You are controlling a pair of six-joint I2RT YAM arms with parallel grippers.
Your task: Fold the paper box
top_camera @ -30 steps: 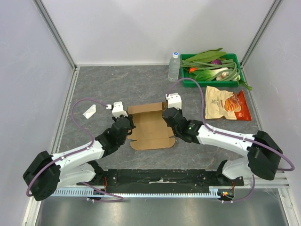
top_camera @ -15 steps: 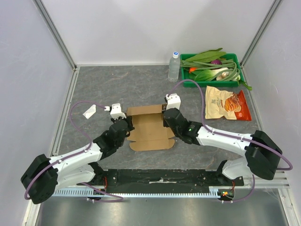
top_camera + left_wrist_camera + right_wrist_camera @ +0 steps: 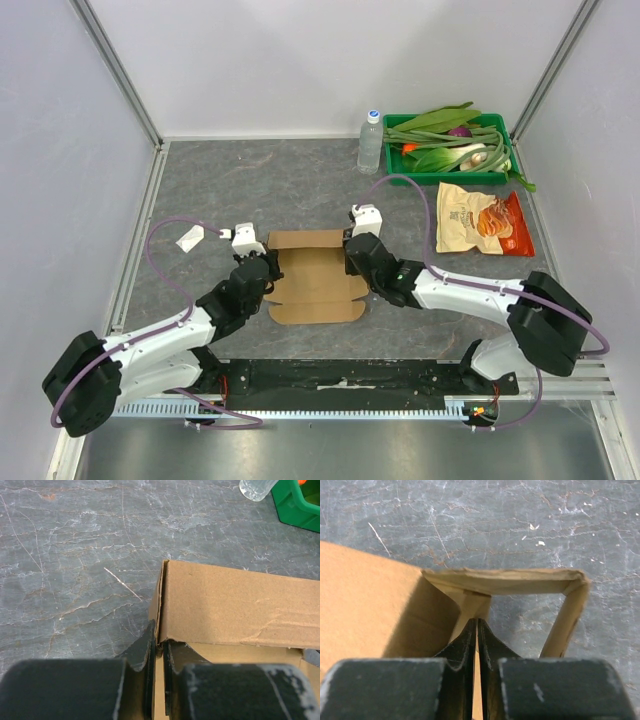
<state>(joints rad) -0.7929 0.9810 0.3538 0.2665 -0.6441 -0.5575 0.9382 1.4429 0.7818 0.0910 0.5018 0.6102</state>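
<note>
The paper box [image 3: 312, 278] is a brown cardboard sheet lying on the grey table between my arms, its far panel folded upright. My left gripper [image 3: 268, 268] is shut on the box's left side wall; in the left wrist view [image 3: 159, 647] the fingers pinch the thin cardboard edge just below the upright far panel [image 3: 240, 607]. My right gripper [image 3: 352, 256] is shut on nothing, by the right side wall; in the right wrist view [image 3: 477, 630] the fingertips meet with no cardboard between them, with a folded corner flap [image 3: 510, 580] forming an open frame ahead.
A clear bottle [image 3: 370, 142] and a green tray [image 3: 394, 178] of vegetables stand at the back right. An orange-tan snack bag [image 3: 480, 220] lies right of the box. A small white paper scrap [image 3: 190, 238] lies at the left.
Both grippers and the box have shifted a little to the left and toward the near side; the far panel stands more upright, and the box looks narrower.
</note>
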